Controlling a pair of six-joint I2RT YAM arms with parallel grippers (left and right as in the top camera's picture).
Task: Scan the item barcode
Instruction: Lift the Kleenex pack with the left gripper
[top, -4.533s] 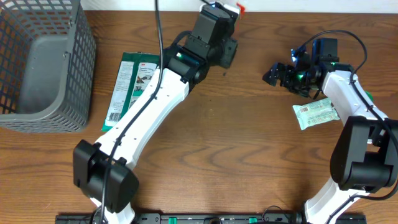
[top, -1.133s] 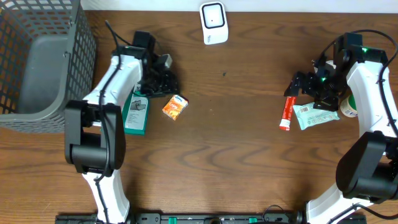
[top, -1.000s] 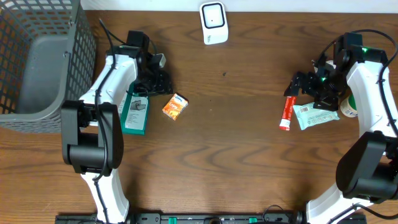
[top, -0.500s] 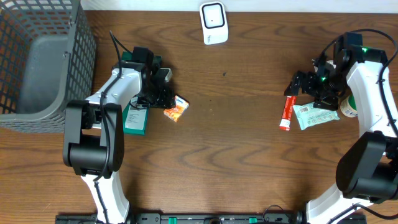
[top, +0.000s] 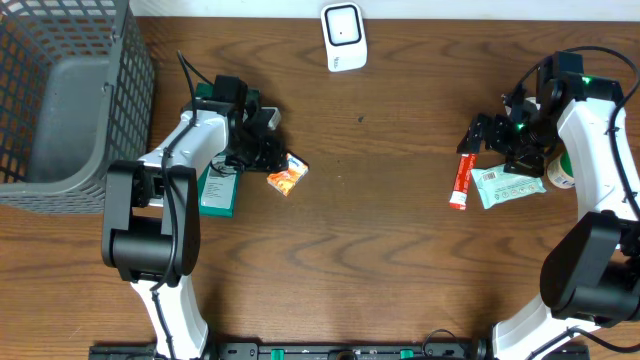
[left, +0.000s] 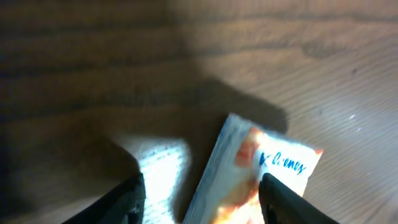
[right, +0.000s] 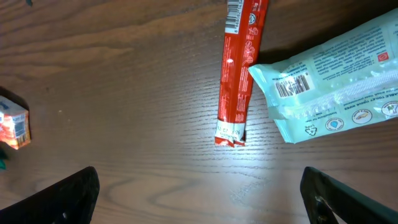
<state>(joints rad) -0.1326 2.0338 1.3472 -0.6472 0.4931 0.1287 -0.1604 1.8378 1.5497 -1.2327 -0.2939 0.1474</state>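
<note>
At the left of the worktop (top: 380, 260), past the basket (top: 60, 110) and the green pack (top: 215, 185), the left fingers (left: 127, 200) stand half apart, one beside and one over the small orange packet (left: 255, 171), which lies askew and unpinched. Closing from here could catch only a corner, so it slips or twists its barcode away from the scanner (top: 343, 38). Further right, the right fingers (right: 68, 193) hang wide and empty over the red tube (right: 239, 68) and wipes pack (right: 336, 74), so nothing blocks the way.
</note>
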